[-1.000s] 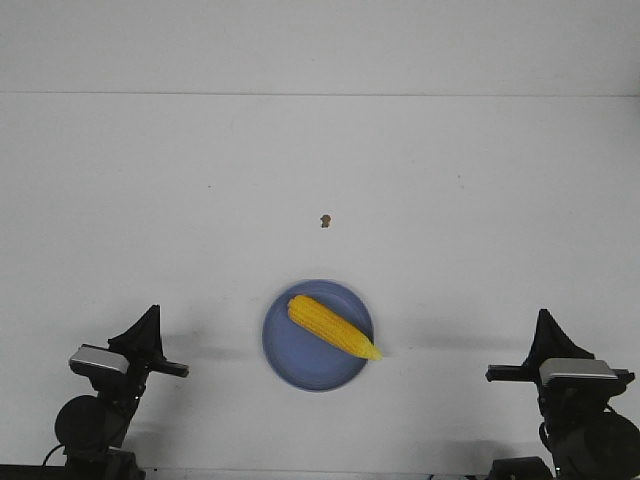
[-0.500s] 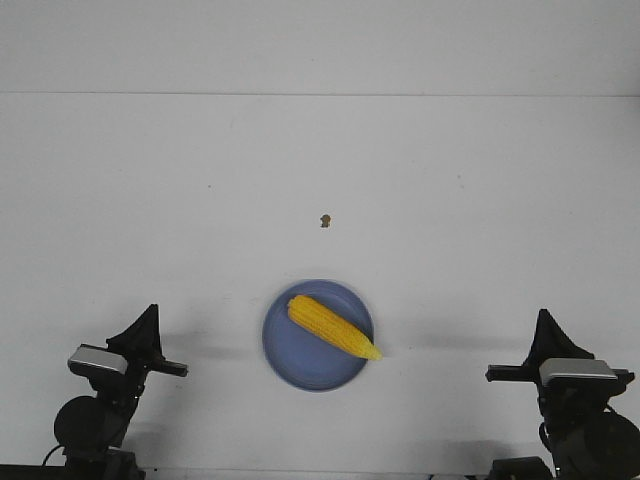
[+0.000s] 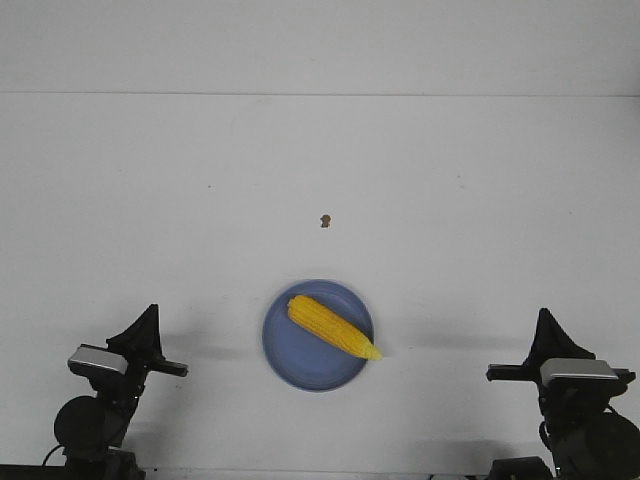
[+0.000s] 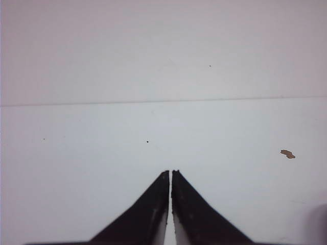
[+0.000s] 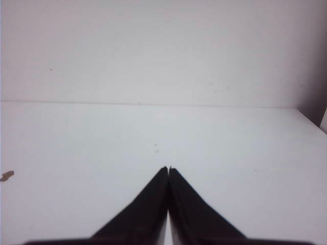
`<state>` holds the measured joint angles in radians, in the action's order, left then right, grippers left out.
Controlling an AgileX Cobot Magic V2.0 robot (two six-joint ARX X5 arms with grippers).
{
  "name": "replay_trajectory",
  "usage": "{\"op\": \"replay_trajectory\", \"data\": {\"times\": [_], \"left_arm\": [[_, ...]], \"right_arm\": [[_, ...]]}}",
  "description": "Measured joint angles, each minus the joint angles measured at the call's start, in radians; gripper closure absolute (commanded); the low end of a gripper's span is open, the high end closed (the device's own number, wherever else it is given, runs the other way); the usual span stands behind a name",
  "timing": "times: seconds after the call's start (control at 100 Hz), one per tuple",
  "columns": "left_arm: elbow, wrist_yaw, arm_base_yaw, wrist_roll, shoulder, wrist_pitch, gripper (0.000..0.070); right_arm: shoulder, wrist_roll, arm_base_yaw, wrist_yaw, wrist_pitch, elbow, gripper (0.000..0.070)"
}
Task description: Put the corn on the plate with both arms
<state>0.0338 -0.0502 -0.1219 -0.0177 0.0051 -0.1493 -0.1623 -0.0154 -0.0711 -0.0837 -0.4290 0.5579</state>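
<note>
The yellow corn [image 3: 333,327] lies aslant on the periwinkle-blue plate [image 3: 290,350], its pointed tip just over the plate's right rim. My left gripper [image 3: 151,313] sits at the front left, well left of the plate, shut and empty. It also shows in the left wrist view [image 4: 170,172] with the jaws nearly touching. My right gripper [image 3: 544,316] sits at the front right, well right of the plate, shut and empty. It also shows in the right wrist view [image 5: 168,168]. Neither wrist view shows the corn, and only the left one shows a bit of the plate, at its lower right edge.
A tiny brown speck [image 3: 325,220] lies on the white table beyond the plate. It also shows in the left wrist view [image 4: 287,153] and at the edge of the right wrist view [image 5: 6,176]. A white wall stands behind the table.
</note>
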Motion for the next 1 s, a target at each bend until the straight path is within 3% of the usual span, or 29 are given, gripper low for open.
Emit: {"op": "replay_trajectory", "data": {"times": [0.21, 0.45, 1.0], "left_arm": [[0.000, 0.000, 0.000, 0.000, 0.000, 0.000, 0.0687], [0.000, 0.000, 0.000, 0.000, 0.000, 0.000, 0.0687], [0.000, 0.000, 0.000, 0.000, 0.000, 0.000, 0.0687]], "right_arm": [[0.033, -0.005, 0.000, -0.018, 0.056, -0.079, 0.0700], [0.163, -0.009, 0.012, -0.019, 0.226, -0.257, 0.0700], [0.159, -0.013, 0.092, -0.022, 0.490, -0.499, 0.0700]]}}
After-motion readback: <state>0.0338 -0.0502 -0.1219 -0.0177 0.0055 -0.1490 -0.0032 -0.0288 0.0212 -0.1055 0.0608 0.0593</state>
